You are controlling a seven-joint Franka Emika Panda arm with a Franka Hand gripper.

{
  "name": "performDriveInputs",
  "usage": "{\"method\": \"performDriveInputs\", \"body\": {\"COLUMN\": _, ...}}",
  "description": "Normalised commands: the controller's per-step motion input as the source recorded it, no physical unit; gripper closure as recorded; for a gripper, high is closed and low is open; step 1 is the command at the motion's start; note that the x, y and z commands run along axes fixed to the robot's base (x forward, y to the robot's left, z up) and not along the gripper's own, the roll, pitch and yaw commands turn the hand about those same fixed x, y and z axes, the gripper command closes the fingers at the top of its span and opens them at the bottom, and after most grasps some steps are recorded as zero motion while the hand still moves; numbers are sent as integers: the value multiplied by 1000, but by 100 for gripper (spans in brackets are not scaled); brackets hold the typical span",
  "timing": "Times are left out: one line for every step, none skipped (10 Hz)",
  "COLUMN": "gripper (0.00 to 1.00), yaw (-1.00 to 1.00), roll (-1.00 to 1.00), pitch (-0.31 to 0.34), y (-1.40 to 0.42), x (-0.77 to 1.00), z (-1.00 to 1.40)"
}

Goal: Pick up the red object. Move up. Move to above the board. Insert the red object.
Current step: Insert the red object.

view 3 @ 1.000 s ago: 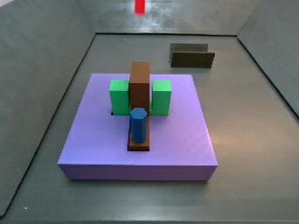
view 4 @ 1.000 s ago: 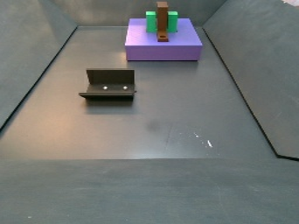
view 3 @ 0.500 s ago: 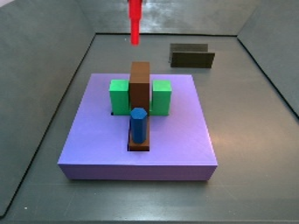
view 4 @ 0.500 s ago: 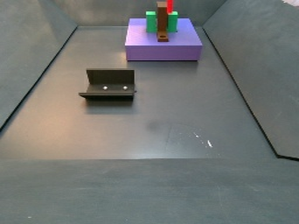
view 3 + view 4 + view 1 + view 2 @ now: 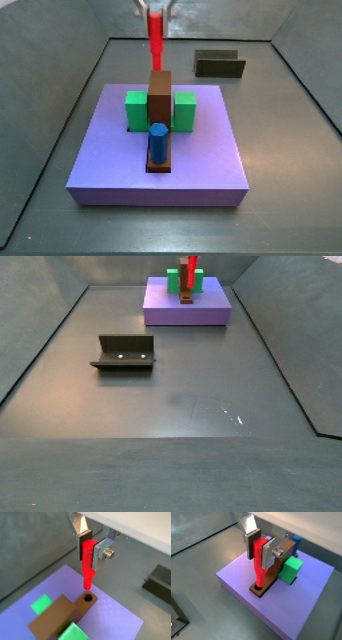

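My gripper (image 5: 91, 548) is shut on the red object (image 5: 87, 564), a thin red peg held upright; it also shows in a wrist view (image 5: 258, 562). The silver fingers (image 5: 102, 553) clamp its upper part. The peg's tip hangs right over the round hole (image 5: 87, 598) at one end of the brown bar (image 5: 278, 572) on the purple board (image 5: 238, 579); whether the tip is inside the hole I cannot tell. In a side view the red object (image 5: 155, 40) stands over the bar's far end (image 5: 160, 80), with the gripper (image 5: 151, 10) at the frame's top. It also shows in a side view (image 5: 191, 264).
A blue hexagonal peg (image 5: 158, 142) stands in the bar's near end. Green blocks (image 5: 136, 110) (image 5: 186, 110) flank the bar. The dark fixture (image 5: 219, 64) stands on the floor beyond the board, seen also in a side view (image 5: 124, 352). Grey walls enclose the floor.
The red object has come down with the gripper, from the top of the frame to just over the far end of the brown bar.
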Motion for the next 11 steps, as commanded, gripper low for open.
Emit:
{"method": "performDriveInputs", "body": {"gripper": 100, "yaw": 0, "roll": 361, "pitch": 0, "y": -77, "x": 234, "z": -523}}
{"method": "performDriveInputs", "body": {"gripper": 100, "yaw": 0, "roll": 286, "pitch": 0, "y": -54, "x": 89, "z": -280}}
{"method": "performDriveInputs", "body": {"gripper": 100, "yaw": 0, "roll": 267, "pitch": 0, "y": -89, "x": 191, "z": -154}}
{"method": "performDriveInputs", "body": {"gripper": 100, "yaw": 0, "roll": 209, "pitch": 0, "y": 0, "x": 0, "z": -209}}
{"method": "performDriveInputs", "body": {"gripper": 100, "yaw": -71, "roll": 110, "pitch": 0, "y": 0, "x": -331, "z": -177}}
{"method": "performDriveInputs", "body": {"gripper": 100, "yaw": -26, "roll": 49, "pitch": 0, "y": -37, "x": -200, "z": -97}}
{"method": "performDriveInputs", "body": {"gripper": 100, "yaw": 0, "roll": 80, "pitch": 0, "y": -160, "x": -269, "z": 0}}
{"method": "performDriveInputs", "body": {"gripper": 100, "yaw": -40, "roll": 61, "pitch": 0, "y": -194, "x": -31, "z": -34}}
{"method": "performDriveInputs", "body": {"gripper": 100, "yaw": -60, "roll": 79, "pitch": 0, "y": -174, "x": 97, "z": -46}}
{"method": "performDriveInputs", "body": {"gripper": 100, "yaw": -9, "roll": 154, "pitch": 16, "y": -66, "x": 186, "z": -203}}
{"method": "performDriveInputs", "body": {"gripper": 100, "yaw": 0, "roll": 180, "pitch": 11, "y": 11, "x": 69, "z": -320}}
